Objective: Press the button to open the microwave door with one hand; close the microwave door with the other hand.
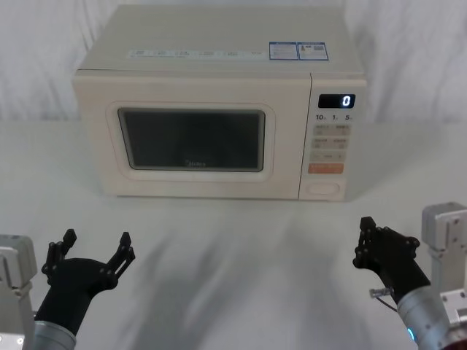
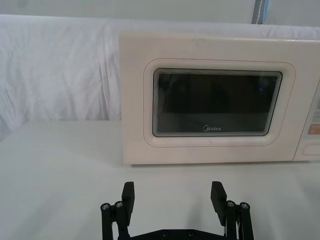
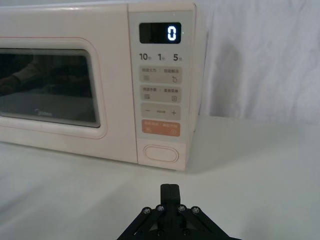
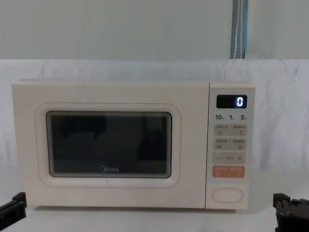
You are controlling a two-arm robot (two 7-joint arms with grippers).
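The cream microwave stands at the back of the white table with its door (image 1: 191, 149) (image 2: 215, 102) (image 4: 110, 145) shut flush; the dark window carries a "Midea" logo. The wide cream pill-shaped button (image 1: 323, 188) (image 3: 160, 153) (image 4: 228, 194) sits at the bottom of the control panel, under the orange key. My left gripper (image 1: 91, 249) (image 2: 173, 196) hovers low at the front left, open, facing the door from a distance. My right gripper (image 1: 363, 239) (image 3: 169, 190) is at the front right, shut, its fingertips together and lined up roughly with the button, well short of it.
The display (image 1: 336, 101) reads 0. White cloth covers the table (image 1: 233, 240) and hangs behind the microwave. A bare stretch of table lies between both grippers and the microwave front.
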